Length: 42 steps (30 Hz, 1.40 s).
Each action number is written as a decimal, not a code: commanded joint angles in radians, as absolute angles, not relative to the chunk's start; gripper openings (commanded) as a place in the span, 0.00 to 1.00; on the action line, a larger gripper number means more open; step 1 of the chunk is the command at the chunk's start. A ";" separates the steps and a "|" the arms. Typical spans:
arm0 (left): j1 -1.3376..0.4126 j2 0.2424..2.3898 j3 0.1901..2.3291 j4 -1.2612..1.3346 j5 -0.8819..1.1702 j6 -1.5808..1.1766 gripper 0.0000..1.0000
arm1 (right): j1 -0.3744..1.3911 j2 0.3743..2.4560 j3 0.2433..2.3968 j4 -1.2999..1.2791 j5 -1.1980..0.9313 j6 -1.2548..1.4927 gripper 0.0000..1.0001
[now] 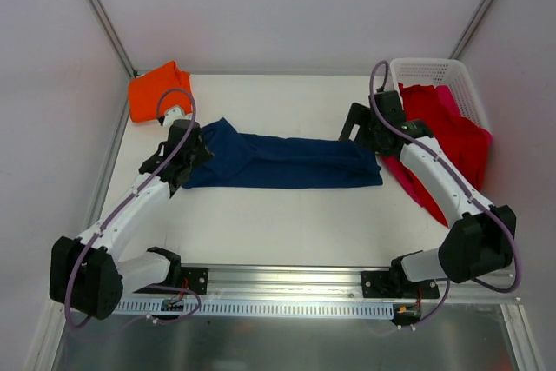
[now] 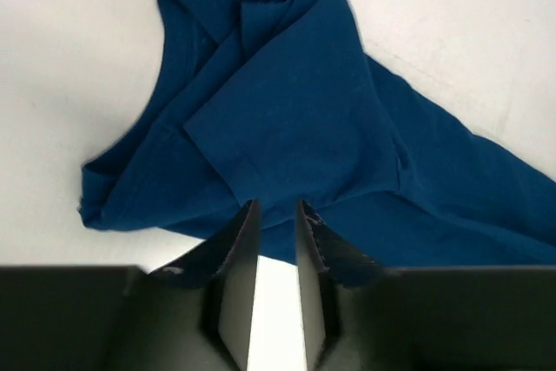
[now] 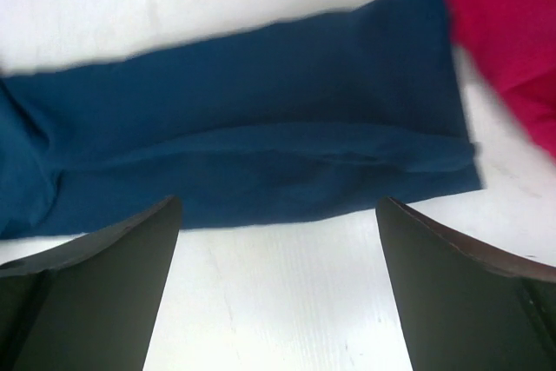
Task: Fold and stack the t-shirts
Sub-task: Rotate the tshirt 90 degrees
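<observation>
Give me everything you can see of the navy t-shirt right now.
The navy t-shirt is soft cloth, folded into a long flat band across the table's middle, no print showing. Left end bunched, collar and sleeve rumpled; right end square. The left gripper's close-set fingertips are above its left part; the right gripper hangs open above.

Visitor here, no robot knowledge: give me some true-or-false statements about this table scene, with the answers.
1. The navy shirt lies on the table as a long folded strip. True.
2. The orange shirt is in the white basket. False: it sits on the table's far left corner.
3. The right hand is wide open. True.
4. The red shirt is spread flat mid-table. False: it drapes over the basket at the right.
</observation>
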State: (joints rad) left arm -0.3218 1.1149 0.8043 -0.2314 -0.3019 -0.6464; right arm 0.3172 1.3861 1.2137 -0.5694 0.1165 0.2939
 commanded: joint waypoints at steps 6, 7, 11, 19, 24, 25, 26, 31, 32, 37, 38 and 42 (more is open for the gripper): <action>-0.328 1.291 0.814 -0.225 -0.420 -0.775 0.00 | 0.431 1.359 1.094 -0.532 0.066 0.288 0.99; -0.327 1.311 0.828 -0.224 -0.420 -0.781 0.00 | 0.439 1.326 1.077 -0.532 0.071 0.296 0.99; -0.321 1.438 0.862 -0.227 -0.397 -0.795 0.00 | 0.445 1.209 0.993 -0.552 0.092 0.302 0.99; -0.244 1.667 0.948 -0.207 -0.243 -0.810 0.00 | 0.446 0.911 0.902 -0.663 0.124 0.308 0.99; -0.180 1.755 0.989 -0.144 -0.146 -0.796 0.00 | 0.446 0.769 0.922 -0.718 0.143 0.302 0.99; -0.170 1.773 0.994 -0.141 -0.128 -0.798 0.00 | 0.446 0.758 0.936 -0.738 0.156 0.301 0.99; -0.155 1.782 0.997 -0.135 -0.092 -0.799 0.00 | 0.445 0.743 0.940 -0.748 0.160 0.298 0.99; -0.129 1.841 1.069 -0.124 -0.037 -0.773 0.00 | 0.445 0.723 0.962 -0.773 0.181 0.290 0.99; -0.126 1.851 1.089 -0.124 -0.022 -0.762 0.00 | 0.446 0.721 0.966 -0.772 0.183 0.290 0.99; -0.110 2.004 1.323 -0.127 0.188 -0.637 0.01 | 0.446 0.727 0.980 -0.772 0.201 0.279 0.99; -0.106 2.034 1.400 -0.126 0.227 -0.629 0.01 | 0.446 0.729 0.980 -0.772 0.204 0.278 0.99; -0.077 2.204 1.586 -0.132 0.376 -0.646 0.09 | 0.446 0.735 0.970 -0.781 0.216 0.262 1.00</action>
